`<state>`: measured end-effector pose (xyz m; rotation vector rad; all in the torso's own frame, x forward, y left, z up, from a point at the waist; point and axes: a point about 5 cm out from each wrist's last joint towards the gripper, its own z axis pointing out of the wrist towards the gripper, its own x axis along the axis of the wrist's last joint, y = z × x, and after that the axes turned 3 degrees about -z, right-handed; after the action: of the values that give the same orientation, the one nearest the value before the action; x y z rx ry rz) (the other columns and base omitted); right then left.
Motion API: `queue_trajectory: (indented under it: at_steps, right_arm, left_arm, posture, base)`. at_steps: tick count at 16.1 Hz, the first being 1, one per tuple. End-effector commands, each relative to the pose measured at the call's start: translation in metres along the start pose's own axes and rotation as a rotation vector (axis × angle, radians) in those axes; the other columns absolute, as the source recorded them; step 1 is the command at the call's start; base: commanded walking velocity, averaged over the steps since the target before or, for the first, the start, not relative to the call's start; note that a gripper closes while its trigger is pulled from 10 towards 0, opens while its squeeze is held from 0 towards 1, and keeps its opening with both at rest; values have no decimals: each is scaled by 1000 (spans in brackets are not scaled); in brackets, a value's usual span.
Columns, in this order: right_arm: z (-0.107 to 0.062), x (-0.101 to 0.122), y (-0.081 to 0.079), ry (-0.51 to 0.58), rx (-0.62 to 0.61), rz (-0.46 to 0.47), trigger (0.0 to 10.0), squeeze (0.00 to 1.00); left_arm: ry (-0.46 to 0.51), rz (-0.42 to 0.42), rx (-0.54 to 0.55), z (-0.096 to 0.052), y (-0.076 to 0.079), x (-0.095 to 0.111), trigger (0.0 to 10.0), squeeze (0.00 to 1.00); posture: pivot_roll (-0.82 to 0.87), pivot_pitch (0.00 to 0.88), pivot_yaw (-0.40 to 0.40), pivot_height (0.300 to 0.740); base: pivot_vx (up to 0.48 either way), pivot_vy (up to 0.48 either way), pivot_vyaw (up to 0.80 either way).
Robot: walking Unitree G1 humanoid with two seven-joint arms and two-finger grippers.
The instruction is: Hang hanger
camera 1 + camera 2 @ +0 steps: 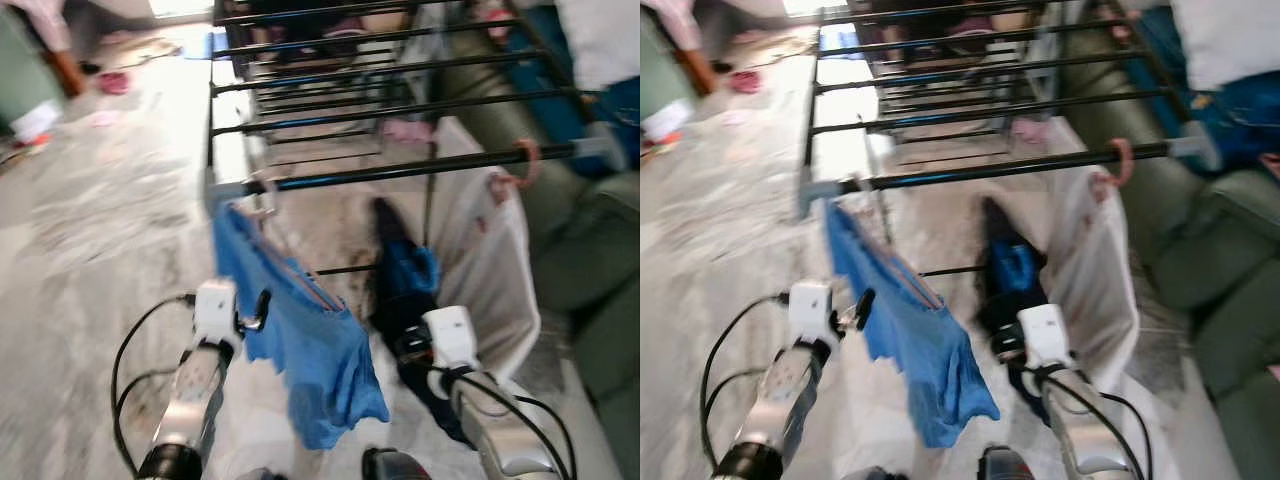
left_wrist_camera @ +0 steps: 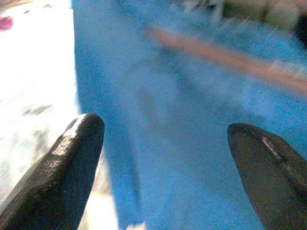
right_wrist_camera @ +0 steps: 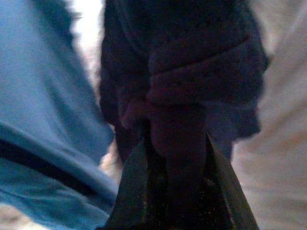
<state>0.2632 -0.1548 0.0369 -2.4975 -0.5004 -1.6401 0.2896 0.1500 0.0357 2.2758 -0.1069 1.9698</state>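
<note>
While left claw (image 2: 163,158) gapes empty at blue garment (image 1: 310,350) | right claw (image 3: 175,191) pinches dark garment (image 3: 192,57) | step: hanging onto rack rail (image 1: 400,170) | next: lift higher to the rail.

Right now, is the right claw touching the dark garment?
Touching. In the right wrist view, the right claw has its two fingers closed on a fold of the dark garment, with cloth pinched between them.
</note>
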Motion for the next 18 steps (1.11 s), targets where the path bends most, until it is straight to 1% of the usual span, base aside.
queue_trajectory:
  at_steps: [1,3,5,7,9,10,12,14,16,18]
  right_arm:
    - [-3,17,4,62,26,-29,10000,0]
    - [-4,32,8,111,47,-61,10000,0]
    - [-2,52,21,166,-20,-64,10000,0]
    - [0,71,23,222,-49,-63,10000,0]
    - [3,81,22,241,-43,-61,10000,0]
    - [6,85,21,244,-38,-55,10000,0]
    - [20,93,10,233,-14,-57,10000,0]
    - [30,106,2,250,-14,-28,10000,0]
    - [34,117,-5,269,7,-8,10000,0]
    - [40,124,-10,266,25,-27,10000,0]
  left_arm:
    - [30,19,-5,0,-1,9,10000,0]
    - [29,31,-4,-6,-6,8,10000,0]
    - [15,44,0,-11,-9,4,10000,0]
    - [20,34,-2,-9,-4,7,10000,0]
    - [22,30,-10,-7,-1,9,10000,0]
    - [20,31,-19,-6,0,10,10000,0]
    - [16,41,-35,-5,1,10,10000,0]
    - [12,47,-40,-4,0,11,10000,0]
    - [15,35,-52,-3,1,13,10000,0]
    - [26,47,-61,-4,2,14,10000,0]
  posture:
    - [-174,229,79,740]
    - [-165,237,75,740]
    - [-162,238,72,740]
    - [-157,239,70,740]
    - [-158,240,78,740]
    - [-160,240,80,740]
    - [-165,241,91,740]
    - [-159,239,98,740]
    - [-154,240,98,740]
    - [-144,240,93,740]
  base:
    - [0,0,0]
    - [0,0,0]
    - [0,0,0]
    - [0,0,0]
    - [0,0,0]
    - [0,0,0]
    - [0,0,0]
    - [0,0,0]
    - [0,0,0]
    - [0,0,0]
